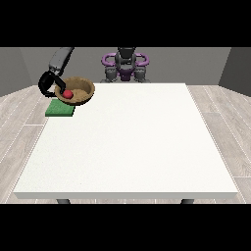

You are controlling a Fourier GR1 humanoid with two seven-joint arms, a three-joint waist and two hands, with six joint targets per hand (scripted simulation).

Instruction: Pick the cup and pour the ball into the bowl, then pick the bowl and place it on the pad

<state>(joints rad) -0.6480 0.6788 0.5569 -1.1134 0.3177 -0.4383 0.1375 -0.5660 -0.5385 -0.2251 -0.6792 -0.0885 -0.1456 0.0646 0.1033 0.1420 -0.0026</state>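
A brown wooden bowl [78, 90] is held above the table's far left corner, tilted towards the camera, with a red ball [67, 93] inside it. The black hand at the view's left [48, 83] has its fingers curled round the bowl's left rim. Just below the bowl lies a flat green pad [60, 109] at the table's left edge; the bowl overlaps the pad's far side in the picture, and I cannot tell whether it touches. No cup shows anywhere. The hand at the view's right is not visible.
The white table [132, 147] stretches wide towards the camera. The robot's torso [125, 66] stands behind the far edge at the middle. Wooden floor surrounds the table.
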